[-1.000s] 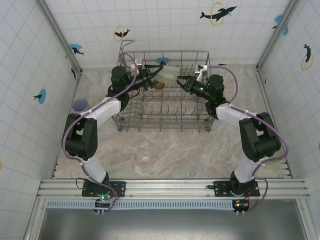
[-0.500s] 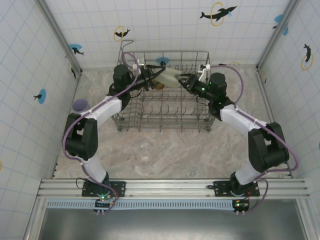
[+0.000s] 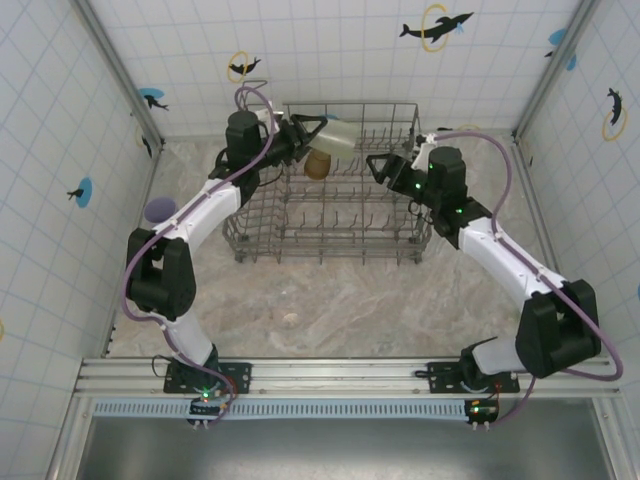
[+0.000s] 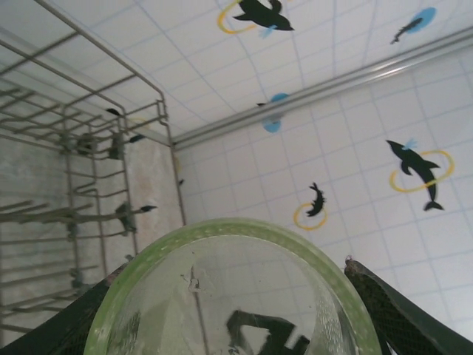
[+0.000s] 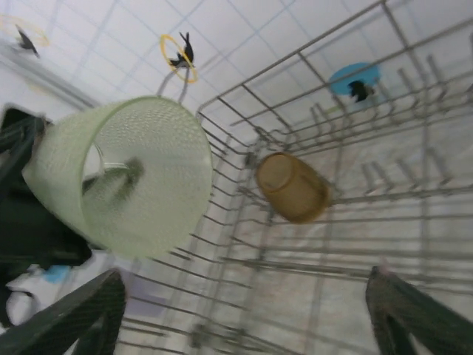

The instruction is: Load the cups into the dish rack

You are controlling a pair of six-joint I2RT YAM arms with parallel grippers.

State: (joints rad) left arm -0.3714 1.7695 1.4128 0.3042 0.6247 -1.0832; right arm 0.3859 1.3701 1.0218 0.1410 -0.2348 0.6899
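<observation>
The green cup (image 3: 337,137) looks light, thin, slick; the left gripper (image 3: 308,138) clamps its narrower end; the right gripper (image 3: 382,163) gapes empty; best squeezed gently across the wall.

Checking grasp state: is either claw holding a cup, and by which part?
The left claw grips the green cup across its sides, near the narrow end. The right claw is open and empty.

Pale green cup (image 5: 126,177): translucent plastic, wall finely stippled, rim smooth and glossy; amber cup (image 5: 293,186): translucent plastic, smooth, slight sheen. Dish rack (image 3: 330,250): thin grey metal wire, dull satin finish; table (image 3: 330,300): marble-patterned, matt; walls (image 3: 330,50): smooth white, printed tile grid.
</observation>
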